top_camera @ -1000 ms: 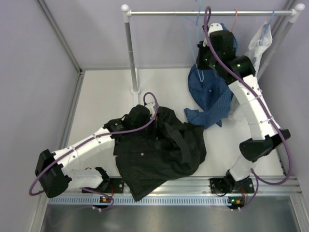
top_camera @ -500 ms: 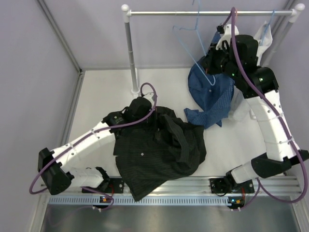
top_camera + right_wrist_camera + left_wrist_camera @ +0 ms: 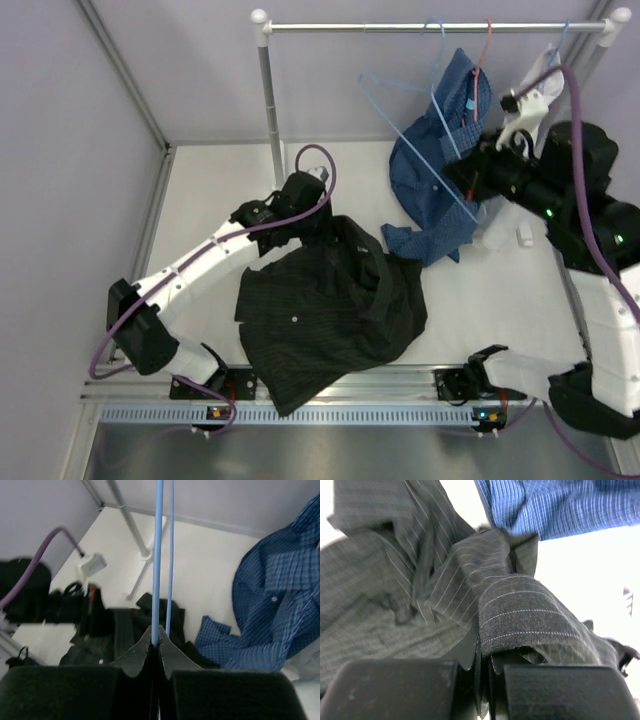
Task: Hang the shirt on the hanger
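Observation:
The black pinstriped shirt [image 3: 330, 310] lies crumpled on the white table in front of the left arm. My left gripper [image 3: 318, 218] is shut on a fold at the shirt's far edge; in the left wrist view the fabric [image 3: 520, 615] is pinched between the jaws of that gripper [image 3: 487, 680]. The light-blue wire hanger [image 3: 400, 122] hangs tilted below the rail, its hook close to the rail. My right gripper [image 3: 466, 178] is shut on one of its wires; in the right wrist view that gripper [image 3: 156, 640] clamps the blue wire [image 3: 158, 555], with the shirt [image 3: 130, 630] below.
A rail [image 3: 350, 27] on a post [image 3: 270, 110] spans the back. A blue checked shirt [image 3: 440, 170] hangs from a red-pink hanger [image 3: 487, 40] and drapes onto the table. A white garment [image 3: 545, 75] hangs at the far right. Walls close in on the left and at the back.
My right arm has swung right and toward the near side, pulling the blue hanger into a tilt. My left gripper has moved slightly farther back with the shirt fold.

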You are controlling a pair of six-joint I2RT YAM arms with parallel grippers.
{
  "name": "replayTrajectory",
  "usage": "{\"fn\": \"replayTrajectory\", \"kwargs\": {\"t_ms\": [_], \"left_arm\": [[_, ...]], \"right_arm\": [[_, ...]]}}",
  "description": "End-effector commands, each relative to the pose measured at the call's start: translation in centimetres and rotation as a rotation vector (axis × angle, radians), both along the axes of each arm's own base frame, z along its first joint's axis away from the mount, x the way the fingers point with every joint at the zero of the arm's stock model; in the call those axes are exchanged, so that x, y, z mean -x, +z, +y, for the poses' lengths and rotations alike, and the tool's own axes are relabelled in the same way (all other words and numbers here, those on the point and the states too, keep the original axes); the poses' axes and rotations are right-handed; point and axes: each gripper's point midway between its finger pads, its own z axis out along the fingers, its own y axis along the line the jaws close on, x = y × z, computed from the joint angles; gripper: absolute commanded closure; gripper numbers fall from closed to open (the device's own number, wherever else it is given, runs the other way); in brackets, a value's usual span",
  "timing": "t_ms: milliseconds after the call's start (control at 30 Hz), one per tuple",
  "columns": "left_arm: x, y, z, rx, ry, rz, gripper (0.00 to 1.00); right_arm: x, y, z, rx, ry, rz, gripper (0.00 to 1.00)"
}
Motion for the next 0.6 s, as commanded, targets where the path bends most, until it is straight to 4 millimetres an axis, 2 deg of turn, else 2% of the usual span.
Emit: {"fn": "replayTrajectory", "kwargs": {"t_ms": [0,33,100,133,200,233,333,400,567], "left_arm": [[-2.2,1.5,0.7,-0.01,0.039,-0.042,1.0],[-2.7,1.6,0.7,-0.006,0.039,-0.044,1.0],[-3.8,0.3,1.0,-0.023,0.043,-0.014,1.0],[-4.0,0.2,0.8,-0.012,0.026,0.001,1.0],[-4.8,-0.9,1.0,-0.033,0.021,0.019,1.0],[-5.0,-1.2,1.0,-0.038,0.02,0.022,1.0],[-5.7,-1.5,0.5,-0.04,-0.002,0.027,1.0],[-6.0,-2.1,0.1,-0.04,-0.013,0.045,1.0],[-6.4,-1.7,-0.7,-0.01,-0.023,0.056,1.0]], "right_arm": [[8.3,-3.6,-1.1,-0.026,0.109,0.112,1.0],[11.4,-3.5,-1.0,-0.057,0.18,0.097,1.0],[14.4,-6.4,-0.7,-0.064,0.252,0.211,1.0],[16.6,-6.7,-0.9,-0.07,0.297,0.215,1.0],[18.6,-8.7,-1.6,-0.061,0.295,0.274,1.0],[19.9,-8.6,-2.0,-0.087,0.291,0.256,1.0],[21.8,-9.8,-2.1,-0.127,0.306,0.301,1.0],[22.1,-11.0,-2.3,-0.126,0.287,0.337,1.0],[22.9,-12.8,-2.9,-0.112,0.264,0.383,1.0]]}}
